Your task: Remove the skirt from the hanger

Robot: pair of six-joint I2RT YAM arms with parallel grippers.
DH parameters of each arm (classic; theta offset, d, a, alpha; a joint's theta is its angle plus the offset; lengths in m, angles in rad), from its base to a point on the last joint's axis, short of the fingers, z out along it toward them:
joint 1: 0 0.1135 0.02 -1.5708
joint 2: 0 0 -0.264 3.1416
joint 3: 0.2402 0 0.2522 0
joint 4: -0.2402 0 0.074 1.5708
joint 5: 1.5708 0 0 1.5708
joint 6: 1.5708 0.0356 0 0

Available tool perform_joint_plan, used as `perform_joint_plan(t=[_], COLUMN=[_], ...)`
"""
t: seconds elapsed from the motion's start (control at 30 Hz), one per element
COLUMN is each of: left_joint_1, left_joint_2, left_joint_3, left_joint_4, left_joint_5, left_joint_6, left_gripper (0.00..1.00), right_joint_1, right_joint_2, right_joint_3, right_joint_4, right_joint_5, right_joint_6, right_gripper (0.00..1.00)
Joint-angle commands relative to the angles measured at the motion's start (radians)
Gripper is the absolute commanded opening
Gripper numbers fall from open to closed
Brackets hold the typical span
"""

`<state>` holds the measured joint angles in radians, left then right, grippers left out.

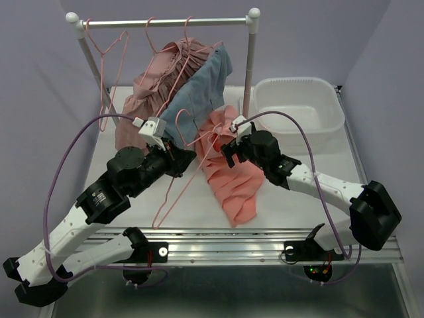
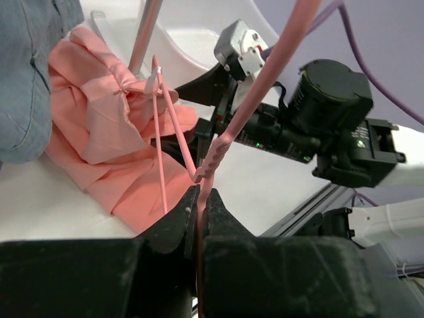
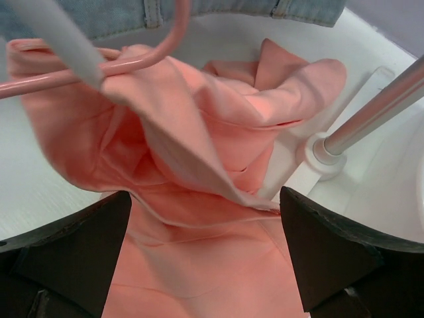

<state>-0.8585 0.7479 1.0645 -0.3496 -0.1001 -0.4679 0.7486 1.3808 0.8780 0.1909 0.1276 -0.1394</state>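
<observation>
Near white tub (image 1: 334,112) | skirt (image 1: 235,185) on table (image 1: 278,212) | left fingers (image 2: 173,228) pinch hanger (image 2: 260,79)

Lab rig: purple backdrop (image 1: 33,79), alu rail (image 1: 232,242).

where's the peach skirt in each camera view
Top external: skirt at frame centre, trailing toward the near edge.
Left wrist: skirt at left middle.
Right wrist: skirt fills the centre and bottom.
Shared landmark: rack's right post, just beside the skirt.
</observation>
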Motion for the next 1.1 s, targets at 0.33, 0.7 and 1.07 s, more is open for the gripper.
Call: perform_joint_plan(t=[0.33, 0.7, 1.07], left_joint_1=[-0.008, -0.008, -0.007], left_joint_2=[-0.03, -0.038, -0.03], left_joint_3=[0.055, 0.06, 0.042], left_joint_4=[-0.005, -0.042, -0.035], left_joint_5=[0.031, -0.09, -0.124], left_joint_6=[-0.002, -0.017, -0.015], left_gripper=[0.0, 0.0, 0.0], right_joint_1=[-0.111, -0.14, -0.14], right_joint_2=[0.037, -0.012, -0.08], right_joint_3=[-0.021, -0.073, -0.097], right_joint_4=[0.305, 0.305, 0.249], right_joint_5=[-0.329, -0.283, -0.207], right_joint_6=[0.061, 0.136, 0.239], right_gripper=[0.01, 0.01, 0.01])
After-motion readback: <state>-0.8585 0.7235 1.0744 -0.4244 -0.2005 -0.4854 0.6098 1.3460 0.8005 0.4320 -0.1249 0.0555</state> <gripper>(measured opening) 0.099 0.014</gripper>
